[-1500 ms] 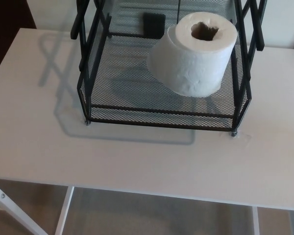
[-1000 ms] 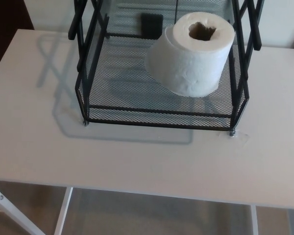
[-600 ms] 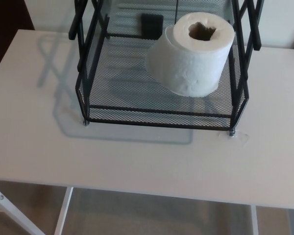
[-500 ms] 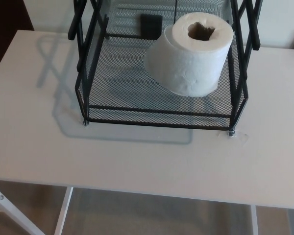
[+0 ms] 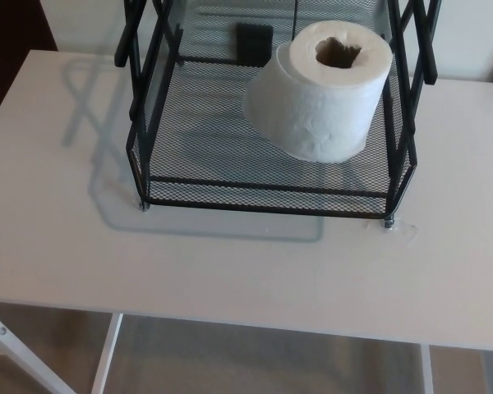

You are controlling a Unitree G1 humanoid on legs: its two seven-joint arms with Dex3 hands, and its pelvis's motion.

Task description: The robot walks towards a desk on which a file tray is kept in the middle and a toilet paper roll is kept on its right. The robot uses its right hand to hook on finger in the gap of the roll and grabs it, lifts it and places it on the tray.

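- Roll (image 5: 320,94): white toilet paper, stood on end with a slight lean, core hole (image 5: 339,52) facing up. It rests on the mesh floor of the tray, toward the right rear and near the right wall.
- Tray (image 5: 263,201): black wire mesh with upright side frames. It stands on the desk near the middle, and a small foot shows at each front corner.
- Desk (image 5: 230,271): pale top, carrying only the tray and its shadow. A white leg (image 5: 107,353) shows below the front edge.
- Hands: neither left nor right is in view, so how far open they are and whether they hold anything cannot be told. Nothing but the tray touches the roll.
- Step: judged as placement done, since the roll sits free inside the tray. No further move on the roll seems called for, beyond keeping the arm clear of the side frames.
- Hidden or unclear: the tray's upper frame and back are cut off by the top edge. A small dark rectangle (image 5: 255,41) at the tray's rear cannot be identified. The roll's own body hides the far side of its base.
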